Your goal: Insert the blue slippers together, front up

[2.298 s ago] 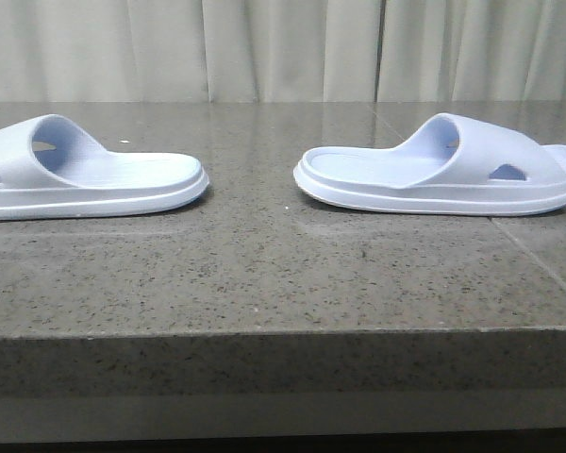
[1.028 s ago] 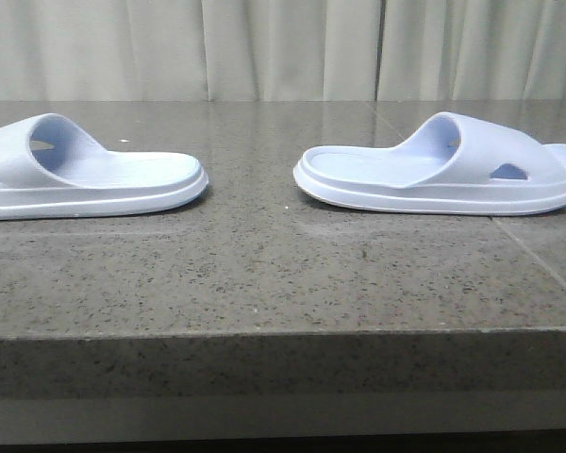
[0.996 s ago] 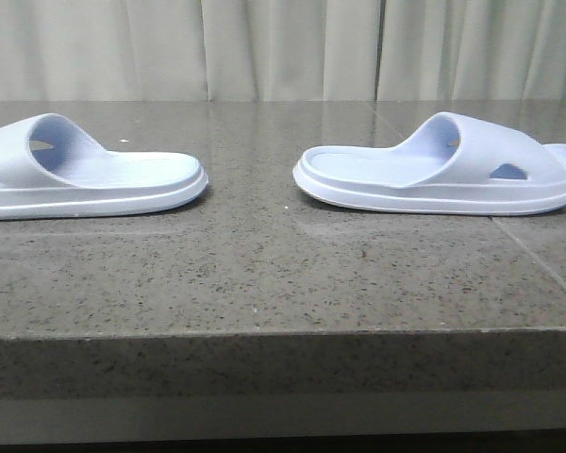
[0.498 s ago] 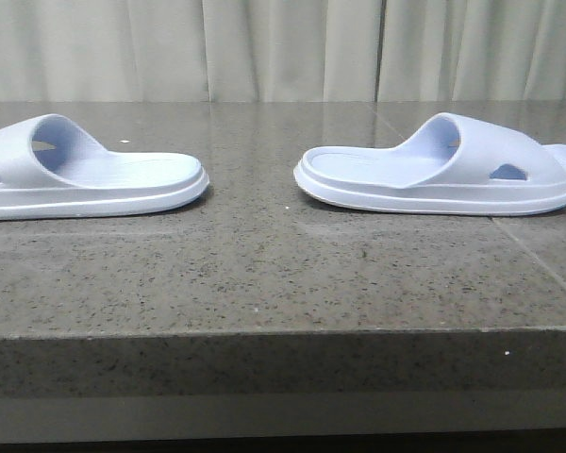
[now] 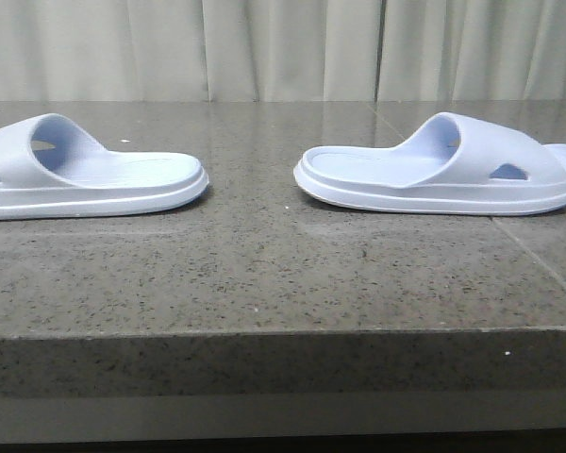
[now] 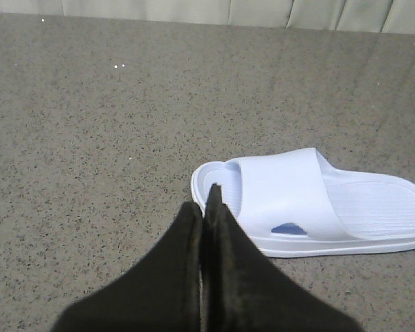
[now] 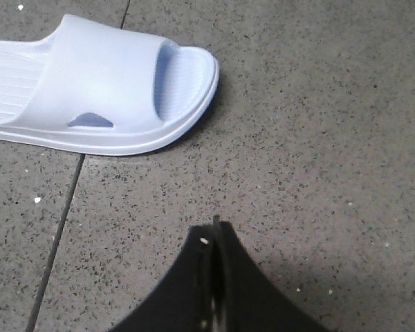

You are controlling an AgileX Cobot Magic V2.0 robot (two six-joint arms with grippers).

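A: Front view: left slipper (image 5: 85,175) and right slipper (image 5: 443,170) lie well apart on bench (image 5: 264,274); nothing joined.

B: Left wrist view: left gripper (image 6: 206,207) pressed together, empty, near its slipper. Right wrist view: right gripper (image 7: 213,238) likewise. Grasping and nesting remain.

Left slipper (image 6: 311,200): I logged it as pale lavender-blue foam, matt and smooth on the strap, footbed finely ribbed, lying just beyond the tips of the left gripper (image 6: 206,200).

Right slipper (image 7: 97,90): I noted the same matt foam with ribbed footbed and moulded sole edge, apart from the right gripper (image 7: 214,232).

Both grippers: I recorded black matt fingers, faintly scuffed, pressed together.

Table (image 5: 264,274): I entered it as speckled grey-brown stone, polished and glossy, with a visible seam.

Curtain (image 5: 283,47): pale pleated cloth, matt.
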